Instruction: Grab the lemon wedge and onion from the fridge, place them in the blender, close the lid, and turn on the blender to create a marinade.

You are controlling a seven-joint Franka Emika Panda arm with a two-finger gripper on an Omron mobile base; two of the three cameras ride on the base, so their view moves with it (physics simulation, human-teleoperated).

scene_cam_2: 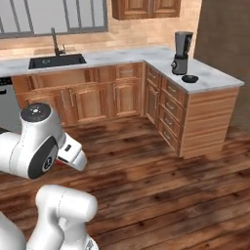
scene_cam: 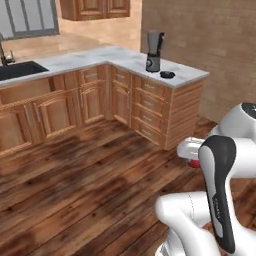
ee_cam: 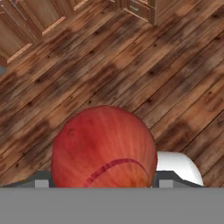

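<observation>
Onion: round and dark red, the onion [ee_cam: 104, 146] sits right under the hand camera, over bare wooden floor [ee_cam: 109, 65]; a sliver of red [scene_cam: 193, 163] shows beside the wrist in the left base view
Gripper: its jaws stand wide on either side of the onion; I judge it grasped between them, though the fingertips themselves are hidden
Blender: the blender [scene_cam_2: 181, 52] stands on the far counter [scene_cam_2: 219, 78], well apart from the arm; its jug looks open at the top
Lid: the lid [scene_cam_2: 190, 78] lies flat on the counter just beside the blender's base
Done so far: the onion appears fetched and is being carried
Left to do: carry the onion across and drop it in the jug; whether the lemon wedge is already inside, I cannot tell; then lid on, then the knob
</observation>
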